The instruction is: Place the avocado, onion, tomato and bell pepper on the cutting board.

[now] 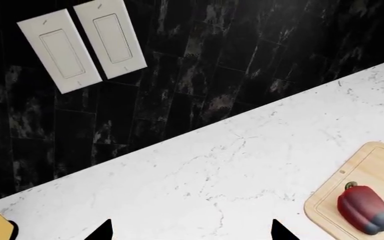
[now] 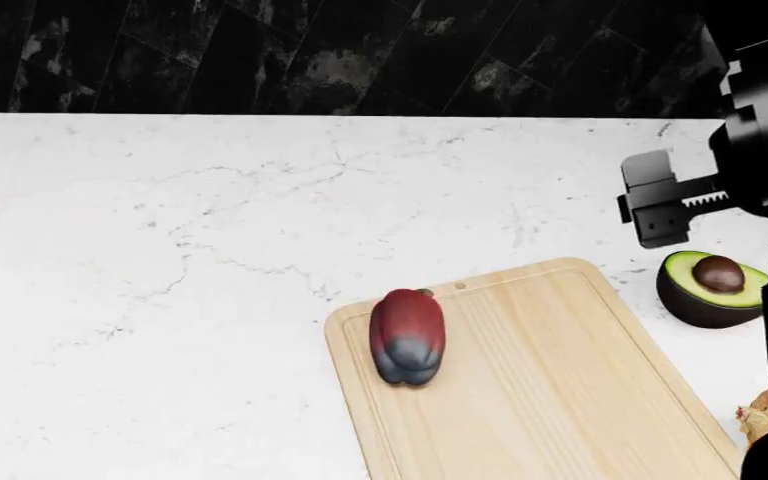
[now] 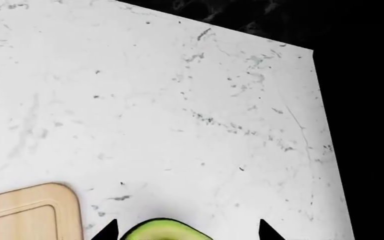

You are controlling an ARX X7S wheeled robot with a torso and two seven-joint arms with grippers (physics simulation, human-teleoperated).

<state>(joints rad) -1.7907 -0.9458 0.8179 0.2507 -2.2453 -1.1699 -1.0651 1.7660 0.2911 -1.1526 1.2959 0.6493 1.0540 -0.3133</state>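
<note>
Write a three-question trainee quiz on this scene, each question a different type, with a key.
1. True or false: the bell pepper lies on the cutting board.
2. Which item sits on the counter just beyond the board's right edge in the head view? A) tomato B) avocado C) bell pepper
3. Fill in: in the right wrist view, the right gripper hangs with its fingers either side of the ____.

Key: 1 true; 2 B; 3 avocado.
</note>
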